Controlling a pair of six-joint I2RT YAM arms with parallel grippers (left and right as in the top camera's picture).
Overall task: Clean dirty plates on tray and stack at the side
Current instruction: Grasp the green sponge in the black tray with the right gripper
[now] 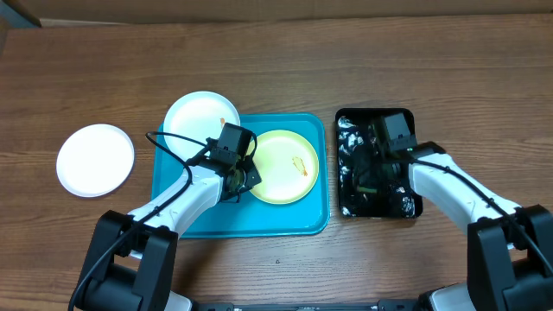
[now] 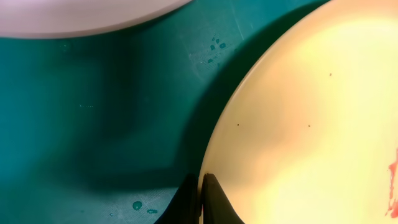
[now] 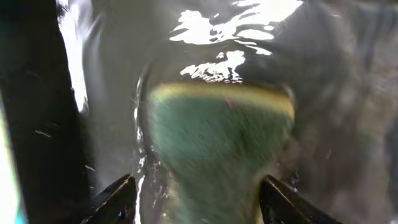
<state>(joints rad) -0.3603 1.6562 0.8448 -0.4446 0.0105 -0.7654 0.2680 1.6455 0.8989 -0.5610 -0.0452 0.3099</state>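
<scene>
The turquoise tray (image 1: 259,216) holds a pale yellow-green plate (image 1: 283,166) with an orange smear. A white plate (image 1: 200,121) with a small orange smear rests on the tray's far left corner, overhanging the rim. A second white plate (image 1: 95,160) lies on the table to the left. My left gripper (image 1: 242,177) is shut on the yellow-green plate's left rim; the left wrist view shows the fingers (image 2: 200,199) pinching the plate's (image 2: 311,124) edge over the tray (image 2: 93,112). My right gripper (image 1: 370,171) is open, its fingers (image 3: 199,202) either side of a green sponge (image 3: 217,143).
A glossy black tray (image 1: 380,111) with water stands right of the turquoise tray; the sponge lies in it. The white plate's edge (image 2: 81,12) shows at the top of the left wrist view. Water drops sit on the turquoise tray. Bare wooden table lies beyond and in front.
</scene>
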